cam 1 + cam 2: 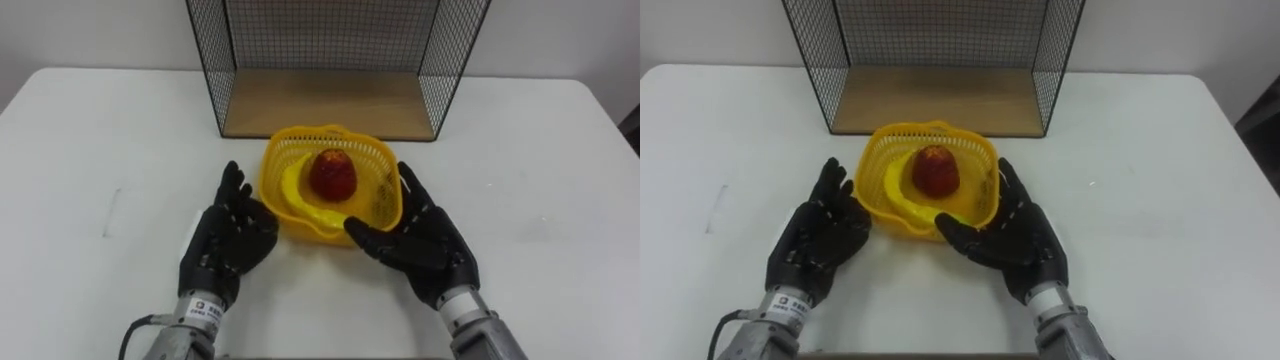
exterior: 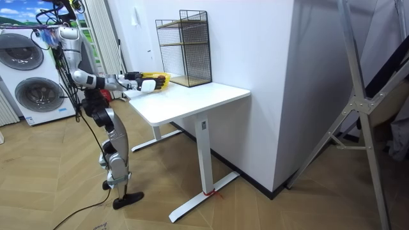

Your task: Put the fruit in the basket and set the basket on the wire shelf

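The left hand (image 1: 232,238) is held over the white table (image 1: 90,150) with its fingers straight and relaxed. It is just beside the left wall of the yellow basket (image 1: 278,160); whether they touch cannot be told. Inside the basket a red fruit (image 1: 333,174) is seen upright, with a yellow fruit (image 1: 296,196) curved along its left and near side. The basket is held up above the table, just in front of the wire shelf (image 1: 330,100). The right hand (image 1: 425,245) is placed against the basket's right wall, fingers extended, the wall held between thumb and fingers.
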Available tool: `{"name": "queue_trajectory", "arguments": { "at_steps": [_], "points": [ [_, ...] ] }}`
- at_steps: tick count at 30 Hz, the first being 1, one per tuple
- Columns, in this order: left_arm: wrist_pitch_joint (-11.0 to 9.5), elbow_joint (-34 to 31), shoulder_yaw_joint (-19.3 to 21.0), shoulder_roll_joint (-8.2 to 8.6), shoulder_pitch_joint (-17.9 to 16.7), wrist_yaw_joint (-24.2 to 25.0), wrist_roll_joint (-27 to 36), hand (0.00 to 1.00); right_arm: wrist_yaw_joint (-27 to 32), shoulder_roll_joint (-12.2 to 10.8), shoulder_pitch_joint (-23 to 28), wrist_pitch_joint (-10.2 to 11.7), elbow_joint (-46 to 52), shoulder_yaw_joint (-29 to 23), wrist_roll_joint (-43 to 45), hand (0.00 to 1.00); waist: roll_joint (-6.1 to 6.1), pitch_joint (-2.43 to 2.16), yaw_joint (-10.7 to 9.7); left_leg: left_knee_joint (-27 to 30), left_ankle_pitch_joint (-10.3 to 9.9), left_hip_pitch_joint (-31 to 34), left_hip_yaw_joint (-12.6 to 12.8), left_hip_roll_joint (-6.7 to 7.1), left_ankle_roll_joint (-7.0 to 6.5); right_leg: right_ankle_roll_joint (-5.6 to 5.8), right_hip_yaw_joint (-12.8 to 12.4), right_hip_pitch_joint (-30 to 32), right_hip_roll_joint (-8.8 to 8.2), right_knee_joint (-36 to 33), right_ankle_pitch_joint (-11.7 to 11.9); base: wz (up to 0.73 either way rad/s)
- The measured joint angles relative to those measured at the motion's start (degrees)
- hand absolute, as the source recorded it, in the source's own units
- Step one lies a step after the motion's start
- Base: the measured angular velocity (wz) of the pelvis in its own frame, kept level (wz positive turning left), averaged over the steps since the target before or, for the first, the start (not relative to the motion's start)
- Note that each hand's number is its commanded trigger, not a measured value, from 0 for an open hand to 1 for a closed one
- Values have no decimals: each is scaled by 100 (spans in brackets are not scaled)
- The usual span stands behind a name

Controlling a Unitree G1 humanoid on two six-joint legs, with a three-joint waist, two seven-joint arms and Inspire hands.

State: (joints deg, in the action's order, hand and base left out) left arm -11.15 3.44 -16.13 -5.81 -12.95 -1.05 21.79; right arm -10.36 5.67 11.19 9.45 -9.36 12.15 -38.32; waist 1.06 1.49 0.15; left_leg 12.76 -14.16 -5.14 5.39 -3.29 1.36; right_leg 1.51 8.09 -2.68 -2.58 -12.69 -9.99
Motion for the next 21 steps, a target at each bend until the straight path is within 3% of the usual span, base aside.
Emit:
{"name": "queue_trajectory", "arguments": {
  "at_steps": [21],
  "points": [
    [-1, 1, -210, -4, 10, 1, 3, 0, 105, -80, -2, 54, -19, 10, 21, 0, -50, -49, -181, -4, 0, -12, 104, -10, 0, 1, -142, 62, 23, -41, 28, -2]
  ]
}}
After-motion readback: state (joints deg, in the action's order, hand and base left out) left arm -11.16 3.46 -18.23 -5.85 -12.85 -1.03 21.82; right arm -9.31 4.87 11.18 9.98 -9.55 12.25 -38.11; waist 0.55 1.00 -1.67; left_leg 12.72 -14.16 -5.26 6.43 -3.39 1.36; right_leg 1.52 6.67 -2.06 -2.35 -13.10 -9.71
